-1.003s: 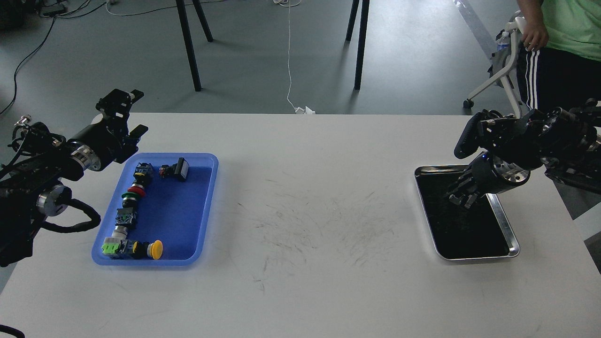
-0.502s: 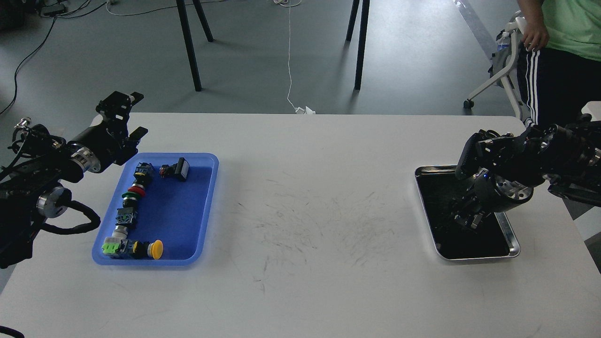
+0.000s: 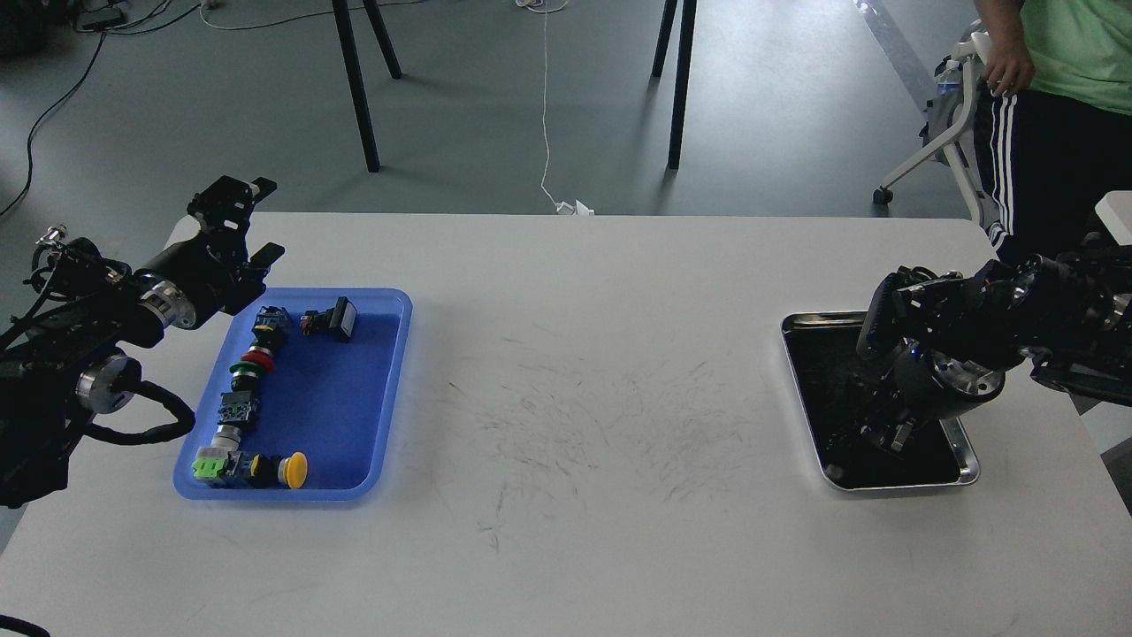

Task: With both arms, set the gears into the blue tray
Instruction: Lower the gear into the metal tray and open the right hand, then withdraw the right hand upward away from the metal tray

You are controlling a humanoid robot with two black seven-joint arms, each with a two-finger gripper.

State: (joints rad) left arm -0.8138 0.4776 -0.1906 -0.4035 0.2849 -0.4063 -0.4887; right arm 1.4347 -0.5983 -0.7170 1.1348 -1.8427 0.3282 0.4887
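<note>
Right tool [image 3: 889,435] sits low in the steel tray [image 3: 966,453], grip state unclear, left tool [image 3: 237,212] open w/ nothing held; gears unseen, prob tiny, hard, light, slippery, so pinch across the rim.

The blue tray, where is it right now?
The blue tray lies on the left side of the white table, just beside the left gripper.
</note>
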